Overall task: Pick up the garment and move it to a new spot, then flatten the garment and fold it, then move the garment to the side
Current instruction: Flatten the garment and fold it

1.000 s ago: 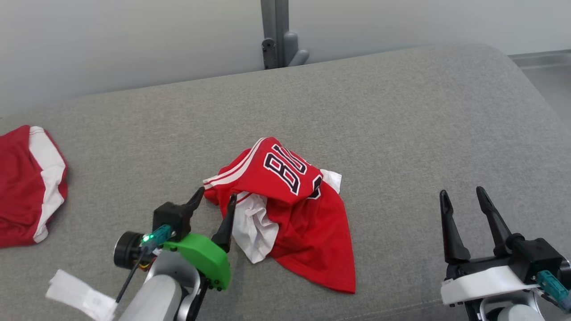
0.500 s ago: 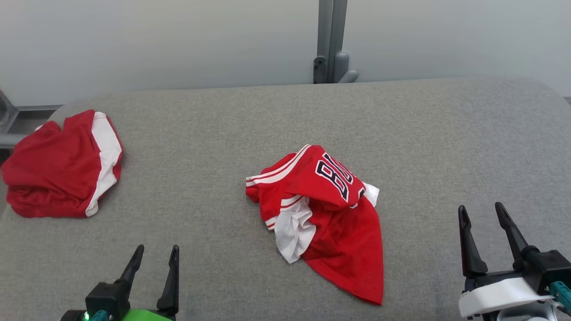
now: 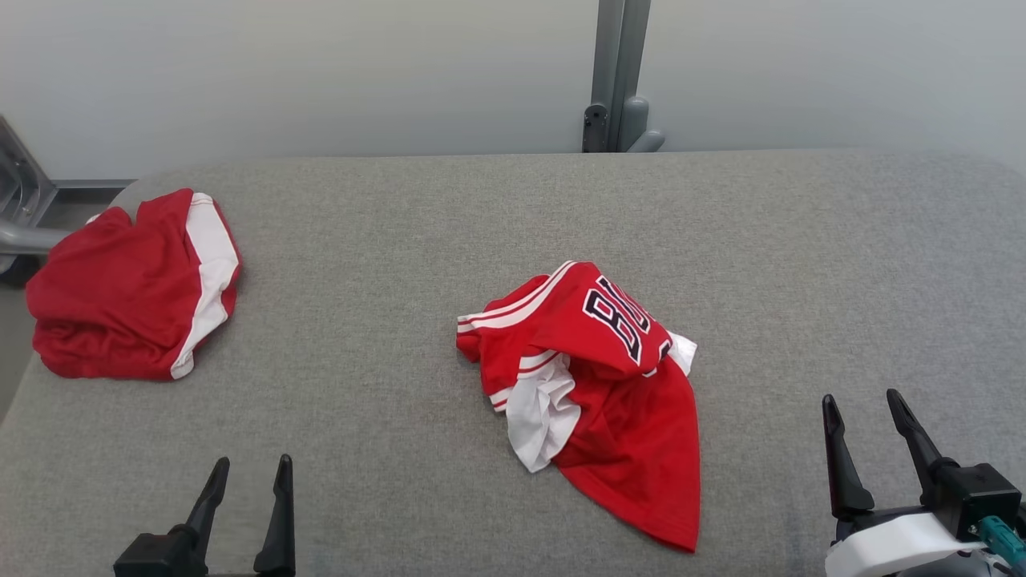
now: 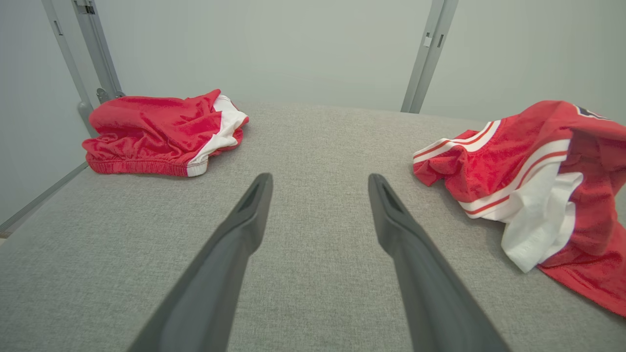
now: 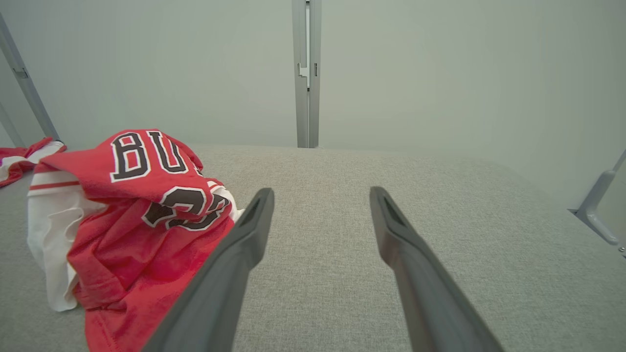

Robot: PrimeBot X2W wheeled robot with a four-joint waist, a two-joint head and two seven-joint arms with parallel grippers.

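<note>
A crumpled red garment (image 3: 597, 385) with white trim and dark lettering lies in a heap on the middle of the grey padded table (image 3: 401, 264). It appears at the right of the left wrist view as garment (image 4: 533, 171) and at the left of the right wrist view as garment (image 5: 132, 210). My left gripper (image 3: 250, 467) stands open at the lower left, well clear of the heap, nothing between its fingers. My right gripper (image 3: 862, 401) is open at the lower right, to the right of the garment, holding nothing. The same open grippers show as left gripper (image 4: 318, 178) and right gripper (image 5: 320, 193).
A second red and white garment (image 3: 132, 288) lies bunched at the table's far left edge, also seen as second garment (image 4: 164, 132). A grey metal post (image 3: 619, 76) stands behind the table against the pale wall. Bare grey surface lies between the two garments and right of the middle heap.
The head camera has swung, shifting the whole picture right. My left gripper has drawn back from the garment's left edge to the lower left. The garment's shape is unchanged.
</note>
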